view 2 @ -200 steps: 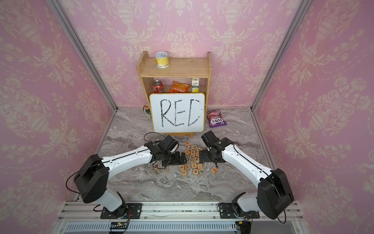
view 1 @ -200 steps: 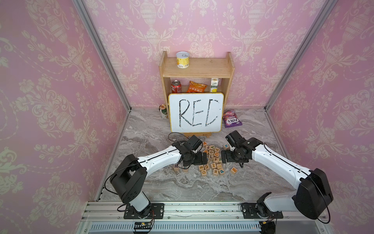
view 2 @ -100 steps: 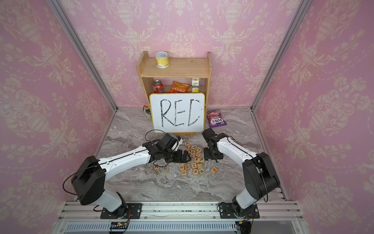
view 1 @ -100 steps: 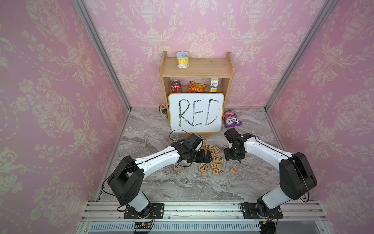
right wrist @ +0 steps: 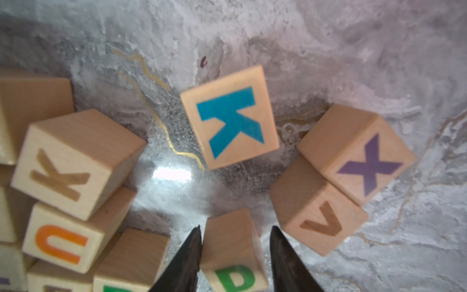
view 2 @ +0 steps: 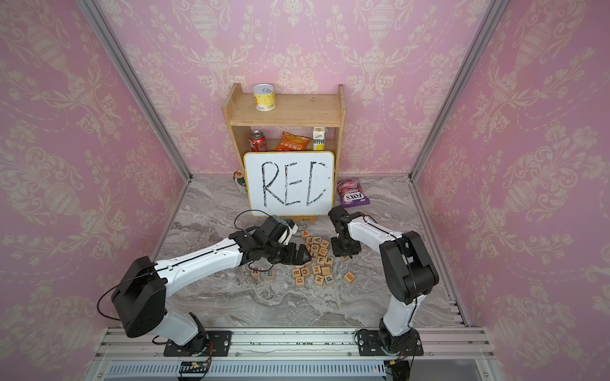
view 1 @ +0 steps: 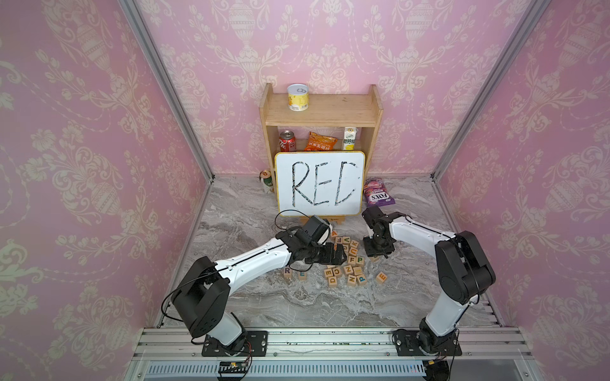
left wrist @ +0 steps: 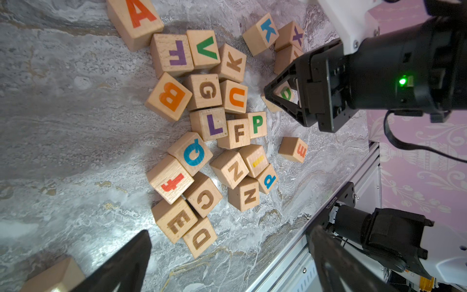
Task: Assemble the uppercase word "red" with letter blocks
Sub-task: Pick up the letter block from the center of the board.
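Now, my right gripper (right wrist: 236,228) is closing on green D block (right wrist: 232,255); must lift straight, clearing brown V block (right wrist: 318,217) on far side.

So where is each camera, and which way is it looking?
Top views: high at the front, looking down and back at whiteboard and block pile; left arm and right arm show whole.
Left wrist: on the left arm, looking down on the pile; shows its own wide-apart fingers and the right arm's fingers.
Right wrist: on the right arm, close above the table; its fingers flank the green D block.
Shared: both wrist views show the green D block and blue K block.
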Robot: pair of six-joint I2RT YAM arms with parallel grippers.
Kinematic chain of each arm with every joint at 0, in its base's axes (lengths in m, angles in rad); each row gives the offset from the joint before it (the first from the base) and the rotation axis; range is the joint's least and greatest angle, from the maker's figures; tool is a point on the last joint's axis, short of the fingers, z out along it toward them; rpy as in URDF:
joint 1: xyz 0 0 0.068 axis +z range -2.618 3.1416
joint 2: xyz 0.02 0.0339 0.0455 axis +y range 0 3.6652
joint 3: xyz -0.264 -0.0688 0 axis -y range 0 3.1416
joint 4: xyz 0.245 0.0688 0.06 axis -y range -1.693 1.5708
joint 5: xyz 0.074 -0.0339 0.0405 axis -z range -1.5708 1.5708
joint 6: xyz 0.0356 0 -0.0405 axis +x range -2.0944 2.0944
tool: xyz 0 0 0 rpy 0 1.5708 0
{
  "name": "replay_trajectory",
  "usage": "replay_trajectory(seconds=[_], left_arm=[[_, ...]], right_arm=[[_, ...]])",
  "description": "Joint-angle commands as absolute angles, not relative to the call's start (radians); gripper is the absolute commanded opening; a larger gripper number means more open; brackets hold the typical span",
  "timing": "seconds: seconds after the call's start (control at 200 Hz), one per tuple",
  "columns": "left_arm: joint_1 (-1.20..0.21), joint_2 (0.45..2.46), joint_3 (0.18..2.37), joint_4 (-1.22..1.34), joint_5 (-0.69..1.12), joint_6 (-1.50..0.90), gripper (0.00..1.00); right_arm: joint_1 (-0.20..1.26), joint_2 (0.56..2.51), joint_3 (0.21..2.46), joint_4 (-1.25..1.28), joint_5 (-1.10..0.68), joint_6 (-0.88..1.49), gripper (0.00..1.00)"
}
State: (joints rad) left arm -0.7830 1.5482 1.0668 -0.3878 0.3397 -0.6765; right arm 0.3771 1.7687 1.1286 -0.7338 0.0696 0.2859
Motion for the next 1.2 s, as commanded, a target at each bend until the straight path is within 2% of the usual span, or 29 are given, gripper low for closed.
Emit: replay_trajectory(seconds=[0.0,0.105,0.22,0.255,0.816,1.191], left_arm=[[-0.788,1.534,1.095,-0.415,0.365,-0.647,0.99],[-0.788,1.536,1.098,-0.416,0.365,-0.647,0.99],[-0.788,1.536,1.098,-0.413,0.365,-0.647,0.99],[-0.787,1.536,1.100,-0.414,0.363,-0.647,0.99],[-0.777,1.450,1.141,-0.554,0.282,-0.552,0.99],[-0.764,1.347,1.124,-0.631,0.214,-0.541,0.99]], right_arm=[[0.370,1.787,1.153,-0.730,0.053,0.267,0.44],[0.369,1.794,1.157,-0.736,0.052,0.271,0.36],[0.370,1.801,1.164,-0.759,0.058,0.285,0.16],[0.369,1.801,1.192,-0.771,0.060,0.291,0.13],[0.380,1.690,1.311,-0.935,-0.008,0.458,0.14],[0.488,1.680,1.393,-0.974,-0.029,0.540,0.15]])
